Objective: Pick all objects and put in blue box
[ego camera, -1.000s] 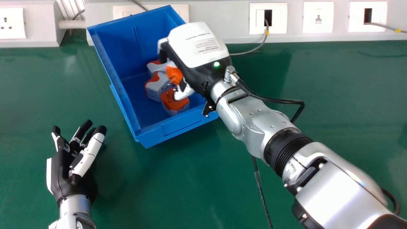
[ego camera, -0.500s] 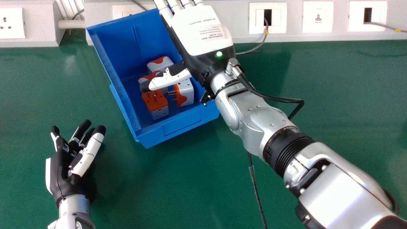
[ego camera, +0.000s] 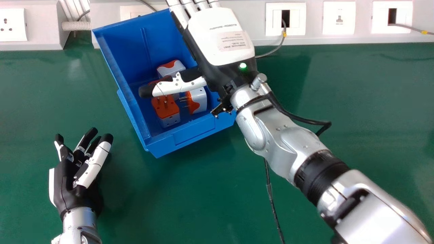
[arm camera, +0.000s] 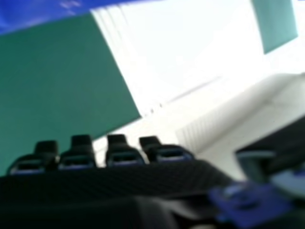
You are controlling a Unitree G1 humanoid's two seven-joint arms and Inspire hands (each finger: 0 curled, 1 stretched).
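Observation:
Over the right part of the blue box (ego camera: pixel 184 135) my right hand (ego camera: pixel 220 37) is open, fingers straight toward the wall and thumb stretched across the box. In the right hand view, my right hand (arm camera: pixel 114 179) has nothing at its fingers, and part of the blue box (arm camera: pixel 43 10) shows. Inside the box lie several orange and white plug adapters: one at the back (ego camera: pixel 171 67), one on its side (ego camera: pixel 198 100), one with pins up (ego camera: pixel 166 110), and another partly hidden beneath the thumb. My left hand (ego camera: pixel 73 186) rests open at the left, apart from the box.
The green table (ego camera: pixel 203 189) surrounds the box. Behind it runs a pale wall trunking (ego camera: pixel 237 37) with sockets and a grey cable (ego camera: pixel 271 52). A black cable (ego camera: pixel 271 200) hangs below my right forearm.
My right hand has opened and let go of an adapter, which now lies with the others in the box. The hand has since shifted slightly right; the left hand has stayed put.

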